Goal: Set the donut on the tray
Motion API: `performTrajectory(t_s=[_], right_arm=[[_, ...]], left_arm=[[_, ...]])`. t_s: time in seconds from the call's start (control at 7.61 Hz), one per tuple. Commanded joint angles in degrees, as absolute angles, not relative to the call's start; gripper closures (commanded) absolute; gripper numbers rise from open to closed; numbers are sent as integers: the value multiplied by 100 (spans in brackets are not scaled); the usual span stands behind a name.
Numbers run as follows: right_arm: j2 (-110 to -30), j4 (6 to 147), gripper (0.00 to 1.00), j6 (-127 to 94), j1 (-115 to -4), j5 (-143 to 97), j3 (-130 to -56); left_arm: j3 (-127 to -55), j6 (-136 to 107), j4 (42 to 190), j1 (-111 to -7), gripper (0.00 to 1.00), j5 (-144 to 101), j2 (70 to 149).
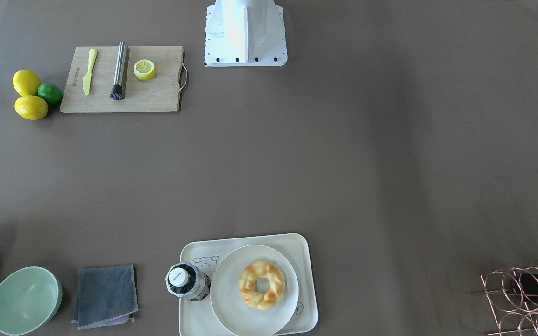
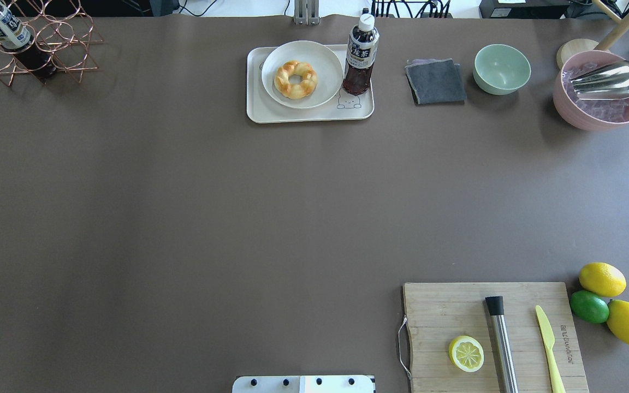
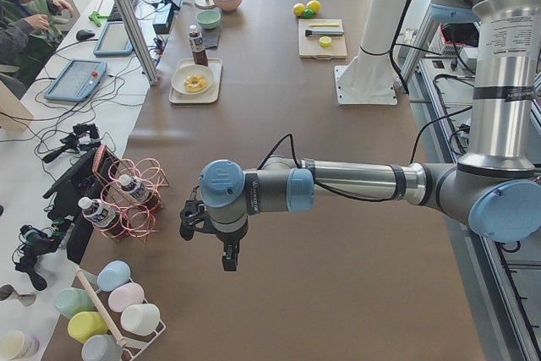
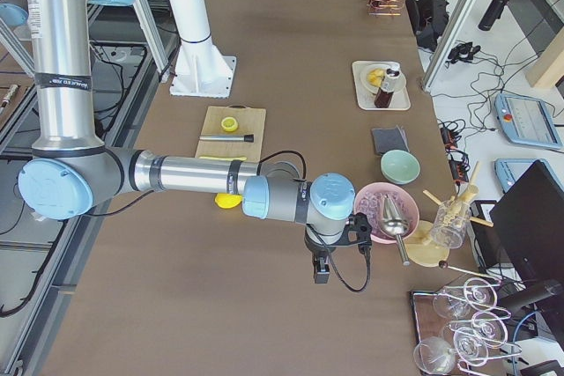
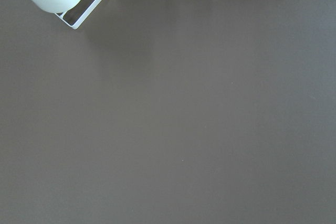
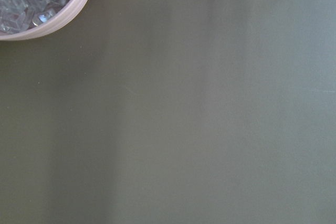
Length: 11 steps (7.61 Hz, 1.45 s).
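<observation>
Overhead exterior view shows me the donut (image 2: 295, 79) lying flat on a round white plate (image 2: 326, 63), and that plate sits on the tray (image 2: 254, 112). So the donut is inside the tray's rim but rests on the plate, not on the tray's own floor. 1 dark bottle (image 2: 359, 60) stands upright on the tray too, touching or just beside the plate, at the tray's end nearer my right arm.

Beyond the tray on that same side lie a grey cloth (image 2: 435, 81) and then a green bowl (image 2: 502, 68), both off the tray.

Neither arm reaches the tray. The left gripper (image 3: 226, 261) and the right gripper (image 4: 321, 274) each hang over bare table, well apart from the tray, and I see them only in the side views, so I cannot tell how wide either claw stands, but both carry nothing.

My worries, if the donut must go onto the tray floor:
- The plate covers most of the tray, so the bare strip left looks tight.
- A wrist coming in past the tall bottle could tip it.
- Pinching the soft ring too hard could crush it, or drag the plate along.
</observation>
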State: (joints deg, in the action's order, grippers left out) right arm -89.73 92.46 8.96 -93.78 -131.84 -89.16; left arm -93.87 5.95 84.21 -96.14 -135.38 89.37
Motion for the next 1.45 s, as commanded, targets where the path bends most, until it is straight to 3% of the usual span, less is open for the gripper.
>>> performTrajectory(t_s=[0.0, 1.31], right_arm=[[-8974, 9246, 0, 896, -9378, -13184, -8912], [-8974, 9246, 0, 896, -9378, -13201, -8895]], left_arm=[[-9378, 633, 8455, -9668, 2, -13588, 8921], [-9360, 642, 8561, -9703, 2, -13553, 8877]])
